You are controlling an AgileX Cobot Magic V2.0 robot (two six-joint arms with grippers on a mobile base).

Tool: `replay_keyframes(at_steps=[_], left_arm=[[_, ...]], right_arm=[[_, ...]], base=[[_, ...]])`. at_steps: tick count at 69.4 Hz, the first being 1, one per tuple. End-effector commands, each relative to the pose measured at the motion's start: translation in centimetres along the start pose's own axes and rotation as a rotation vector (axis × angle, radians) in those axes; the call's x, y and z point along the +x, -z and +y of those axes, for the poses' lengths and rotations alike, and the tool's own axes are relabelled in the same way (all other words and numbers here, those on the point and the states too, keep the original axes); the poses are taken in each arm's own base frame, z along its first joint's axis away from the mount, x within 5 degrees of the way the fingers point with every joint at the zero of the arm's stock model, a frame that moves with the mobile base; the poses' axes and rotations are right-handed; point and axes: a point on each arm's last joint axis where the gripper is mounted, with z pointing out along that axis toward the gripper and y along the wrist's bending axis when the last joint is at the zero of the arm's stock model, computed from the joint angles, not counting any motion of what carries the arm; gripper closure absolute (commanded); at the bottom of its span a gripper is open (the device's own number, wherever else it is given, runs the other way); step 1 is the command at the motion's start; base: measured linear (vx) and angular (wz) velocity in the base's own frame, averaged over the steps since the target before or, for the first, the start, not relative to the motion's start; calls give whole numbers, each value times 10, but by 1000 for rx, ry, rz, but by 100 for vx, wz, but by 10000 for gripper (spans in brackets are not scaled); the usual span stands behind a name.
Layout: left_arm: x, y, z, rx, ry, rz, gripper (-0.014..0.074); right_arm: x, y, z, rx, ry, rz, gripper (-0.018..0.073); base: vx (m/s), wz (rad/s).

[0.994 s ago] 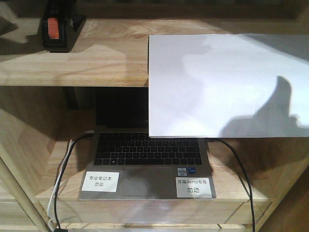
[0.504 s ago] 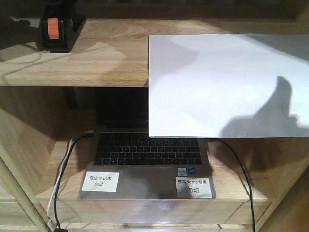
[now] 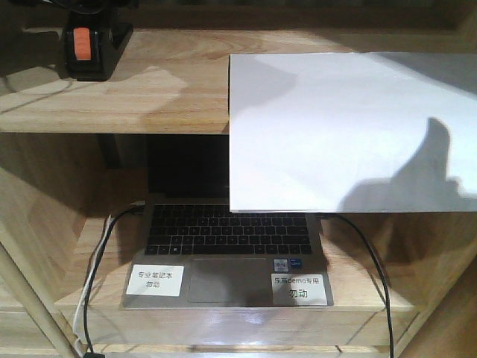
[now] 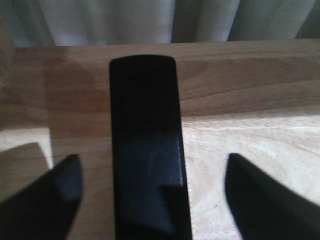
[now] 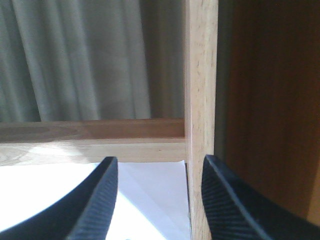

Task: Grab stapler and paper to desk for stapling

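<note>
The black stapler (image 3: 89,46) with its orange-red patch stands on the upper wooden shelf (image 3: 164,89) at the far left. In the left wrist view the stapler (image 4: 145,125) runs lengthwise between the fingers of my left gripper (image 4: 152,157), which is open and straddles it without touching. The white paper (image 3: 350,130) lies on the same shelf at the right, overhanging its front edge. My right gripper (image 5: 159,158) is open just above the paper's (image 5: 155,195) far right corner, with a wooden upright (image 5: 201,100) beyond its fingers. The desk is out of view.
An open laptop (image 3: 227,250) with two white labels sits on the lower shelf, cables (image 3: 97,276) running off both sides. Grey curtains (image 5: 75,60) hang behind the shelving. A dark wood panel (image 5: 270,100) stands right of the upright.
At the top of the front view the dark left gripper has come down closer over the stapler. Shadows on the shelf beside it have shifted. The paper has not moved.
</note>
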Motion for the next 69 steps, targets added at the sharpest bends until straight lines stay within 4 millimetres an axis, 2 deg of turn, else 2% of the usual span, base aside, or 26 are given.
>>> replay_keyframes(at_steps=[1,11,19,32,50,69], left_arm=[[-12,24,6,30,18,-108,120],[-10,24,3,54,28,-94,209],[-9,22,2,67,33,-78,319],[-5,18,2,47,30,-33,602],[-7,29,5,58,36,-64,604],[-6,87,16,126,-26,-196,604]], right_arm=[[-13,1,0,5,4,-86,199],[-13,1,0,5,4,-86,199],[-13,1,0,5,4,-86,199],[-13,1,0,5,4,-86,199],[-13,1,0,5,4,-86,199],[-13,1,0,5,4,-86,199]], base=[[0,0],[0,0],[0,0],[0,0],[0,0],[0,0]])
